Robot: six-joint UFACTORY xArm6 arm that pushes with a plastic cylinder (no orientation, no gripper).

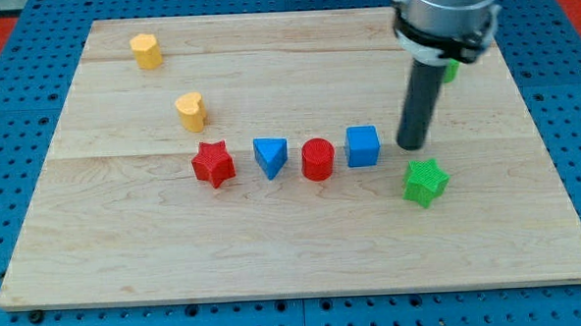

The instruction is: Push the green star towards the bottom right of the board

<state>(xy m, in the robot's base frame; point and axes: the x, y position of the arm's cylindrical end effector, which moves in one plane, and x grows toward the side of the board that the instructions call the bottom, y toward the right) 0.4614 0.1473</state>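
My tip (412, 145) is a bare rod end with nothing to clasp, standing just above the green star (426, 182), beside the blue cube (362, 146). The star lies right of centre on the wooden board (275, 252). No writing is readable anywhere.
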